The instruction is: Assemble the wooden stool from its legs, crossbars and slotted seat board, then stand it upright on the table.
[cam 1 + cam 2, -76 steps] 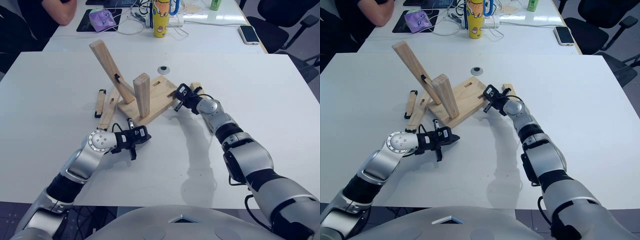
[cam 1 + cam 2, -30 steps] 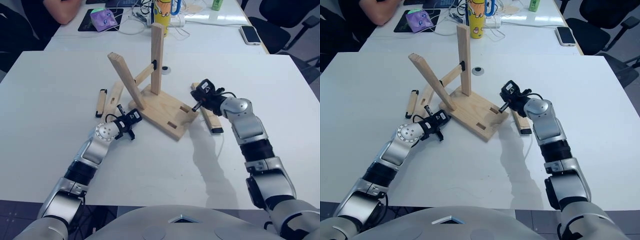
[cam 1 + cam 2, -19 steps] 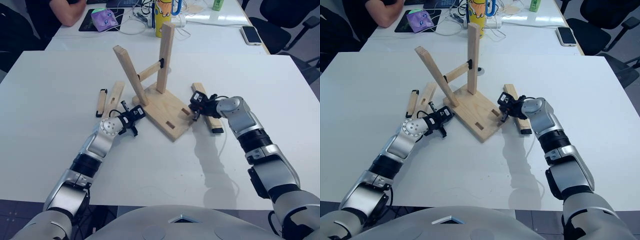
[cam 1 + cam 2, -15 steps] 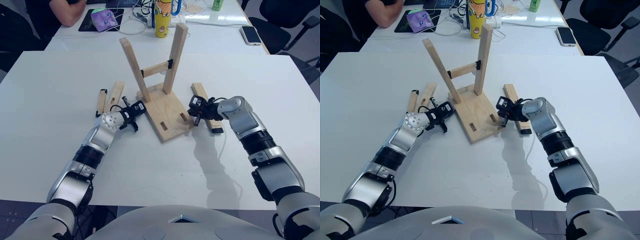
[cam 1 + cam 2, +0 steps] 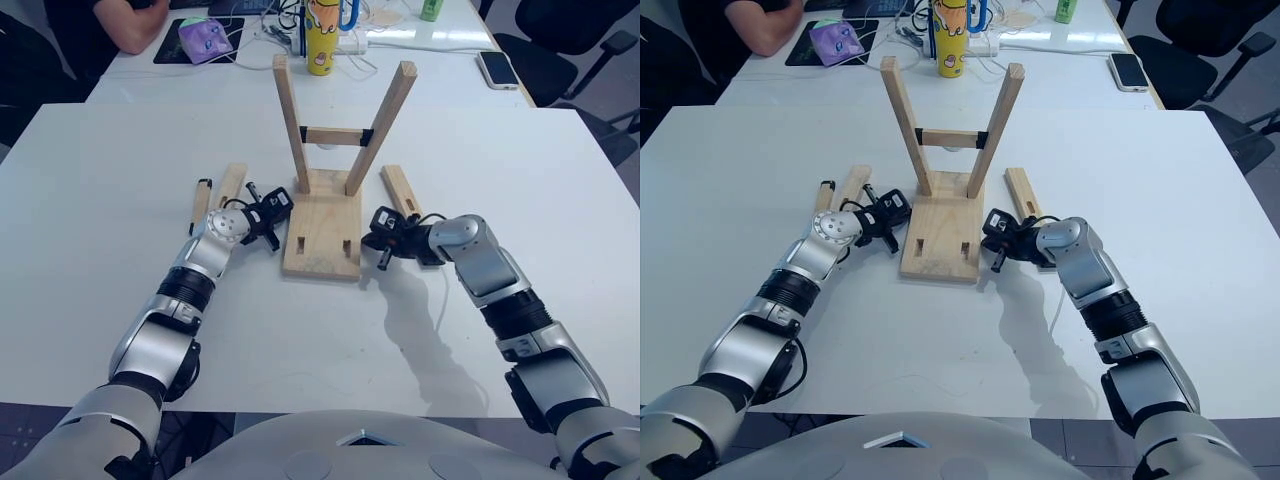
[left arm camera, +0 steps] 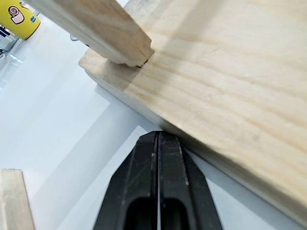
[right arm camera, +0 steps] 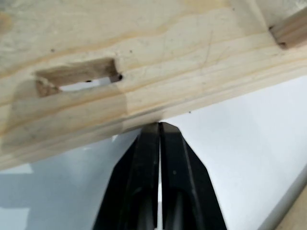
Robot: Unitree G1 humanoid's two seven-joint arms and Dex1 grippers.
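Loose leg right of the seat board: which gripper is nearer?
Right. The right gripper touches the seat board beside the loose leg; the left gripper is at the board's opposite edge.

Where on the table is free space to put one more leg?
Free: the table near side, between the arms, in front of the seat board; also beyond the right loose leg. Crowded: beside the board, at left gripper and right gripper.

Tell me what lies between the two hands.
The seat board lies flat between the left hand and right hand, seen from the head views.
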